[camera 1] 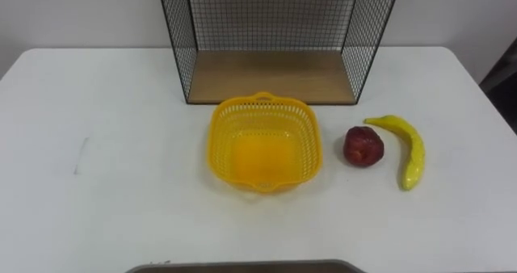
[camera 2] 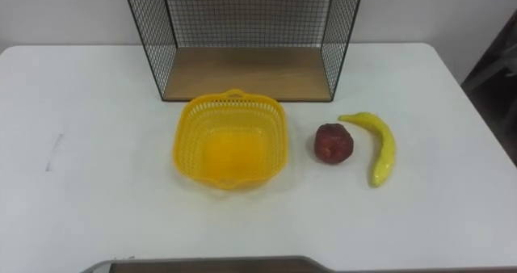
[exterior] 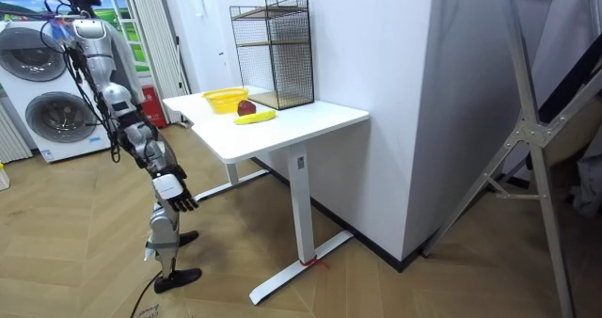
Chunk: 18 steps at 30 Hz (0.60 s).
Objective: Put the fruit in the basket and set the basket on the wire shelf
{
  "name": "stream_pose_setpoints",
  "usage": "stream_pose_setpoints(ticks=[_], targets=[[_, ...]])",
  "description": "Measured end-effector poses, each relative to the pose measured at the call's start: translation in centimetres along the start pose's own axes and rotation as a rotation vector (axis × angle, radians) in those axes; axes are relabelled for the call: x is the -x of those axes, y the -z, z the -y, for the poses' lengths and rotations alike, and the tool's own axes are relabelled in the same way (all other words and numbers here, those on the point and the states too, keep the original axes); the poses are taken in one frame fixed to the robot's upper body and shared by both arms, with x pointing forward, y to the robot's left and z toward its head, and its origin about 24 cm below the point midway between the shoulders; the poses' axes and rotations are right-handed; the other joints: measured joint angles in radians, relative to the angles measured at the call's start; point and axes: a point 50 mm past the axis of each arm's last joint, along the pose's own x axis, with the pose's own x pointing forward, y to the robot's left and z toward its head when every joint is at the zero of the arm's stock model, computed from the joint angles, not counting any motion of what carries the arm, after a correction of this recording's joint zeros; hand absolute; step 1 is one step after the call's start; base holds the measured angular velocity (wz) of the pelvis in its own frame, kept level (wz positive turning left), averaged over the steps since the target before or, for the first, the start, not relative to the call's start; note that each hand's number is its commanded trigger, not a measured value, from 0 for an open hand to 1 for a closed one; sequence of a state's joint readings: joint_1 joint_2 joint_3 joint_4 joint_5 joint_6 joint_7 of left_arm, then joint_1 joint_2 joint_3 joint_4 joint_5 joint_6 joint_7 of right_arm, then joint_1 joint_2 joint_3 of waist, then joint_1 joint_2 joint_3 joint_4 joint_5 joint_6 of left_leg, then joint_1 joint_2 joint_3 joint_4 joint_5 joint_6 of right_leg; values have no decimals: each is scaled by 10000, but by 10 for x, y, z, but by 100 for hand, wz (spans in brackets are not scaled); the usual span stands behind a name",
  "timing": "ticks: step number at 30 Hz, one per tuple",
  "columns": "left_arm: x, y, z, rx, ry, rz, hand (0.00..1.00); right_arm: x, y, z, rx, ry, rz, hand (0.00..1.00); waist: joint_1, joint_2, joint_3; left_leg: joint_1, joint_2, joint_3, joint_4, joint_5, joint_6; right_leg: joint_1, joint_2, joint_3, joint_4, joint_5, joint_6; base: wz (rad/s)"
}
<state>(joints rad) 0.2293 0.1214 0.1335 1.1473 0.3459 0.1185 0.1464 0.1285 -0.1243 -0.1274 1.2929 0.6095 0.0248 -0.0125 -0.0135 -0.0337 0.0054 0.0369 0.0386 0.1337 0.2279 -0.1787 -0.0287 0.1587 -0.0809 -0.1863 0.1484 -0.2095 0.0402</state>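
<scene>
Basket [camera 1: 262, 156], yellow and empty, sits on the white table [camera 1: 121, 144]. The apple [camera 1: 363, 146] lies near it at 3 o'clock, and the banana [camera 1: 408, 150] lies just beyond the apple. The wire shelf [camera 1: 271, 75] stands at 12 o'clock. The robot's right hand [exterior: 179, 194] hangs beside the table, fingers loosely spread and holding nothing.

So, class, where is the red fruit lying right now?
In the left eye view the red fruit lies on the white table, right of the yellow basket and just left of the banana.
</scene>
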Motion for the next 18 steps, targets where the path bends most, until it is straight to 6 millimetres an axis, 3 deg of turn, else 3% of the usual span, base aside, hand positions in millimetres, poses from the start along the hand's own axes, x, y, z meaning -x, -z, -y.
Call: stream_pose_setpoints(ticks=[3, 7, 9, 12, 18], targets=[[0, 5, -3, 346, -348, -74, 0, 1, -5, 11, -3137, 653, 234, 0, -440, 38, 1, 7, 4, 16, 19, 0, 0, -7, 5, 21, 22, 0, -1, 0], [1, 14, -7, 847, -694, -175, 0, 2, -15, 25, -7257, 1493, 500, 0, -708, 117, -20, 164, 22, 191, -50, -11, 5, -31, 0, 222, 31, -15, 7, -15], [2, 18, -14, 1532, -1109, -250, 0, 4, -31, 32, -9647, 1865, 982, 0, -982, 152, -46, 242, 9, 262, -112, -14, 12, -25, -16, 274, 53, -16, 16, -12], [1, 18, -22, 1718, -1548, -152, 0, 12, -59, 42, -11466, 2268, 1867, 0, -1207, 115, -110, 183, 2, 283, -117, -13, 14, -152, -18, 357, 131, -23, 27, -5], [1, 15, -25, 1715, -1733, 17, 0, 37, -108, 60, -12536, 3737, 3351, 0, -1288, -21, -142, 83, -12, 254, -110, -6, 22, -242, -21, 349, 232, -26, 31, -1]])
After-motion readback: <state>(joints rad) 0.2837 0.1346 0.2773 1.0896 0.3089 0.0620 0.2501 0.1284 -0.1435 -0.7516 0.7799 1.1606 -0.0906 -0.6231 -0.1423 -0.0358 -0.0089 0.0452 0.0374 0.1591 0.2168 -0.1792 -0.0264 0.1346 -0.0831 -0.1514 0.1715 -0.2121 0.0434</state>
